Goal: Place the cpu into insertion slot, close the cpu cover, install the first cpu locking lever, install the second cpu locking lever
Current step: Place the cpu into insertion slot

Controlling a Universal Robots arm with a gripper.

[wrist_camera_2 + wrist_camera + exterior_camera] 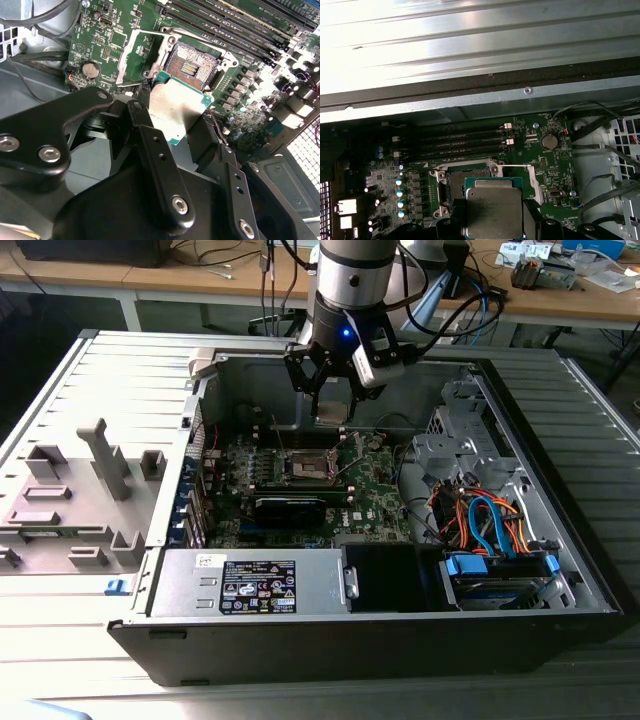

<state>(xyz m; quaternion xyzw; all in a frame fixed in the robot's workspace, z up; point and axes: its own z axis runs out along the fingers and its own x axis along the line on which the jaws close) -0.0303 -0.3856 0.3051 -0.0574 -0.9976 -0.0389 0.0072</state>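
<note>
The gripper [331,408] pinches the cpu [177,107], suspended above the empty insertion slot [192,62]. The cpu cover [128,57] stands open; the cpu is not yet inserted.

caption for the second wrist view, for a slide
The gripper holds the cpu over the bare insertion slot, cpu cover swung open

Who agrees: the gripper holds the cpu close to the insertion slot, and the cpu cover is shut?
Not quite: the second wrist view shows the cpu cover swung open, the insertion slot bare. The gripper does hold the cpu close to it.
</note>
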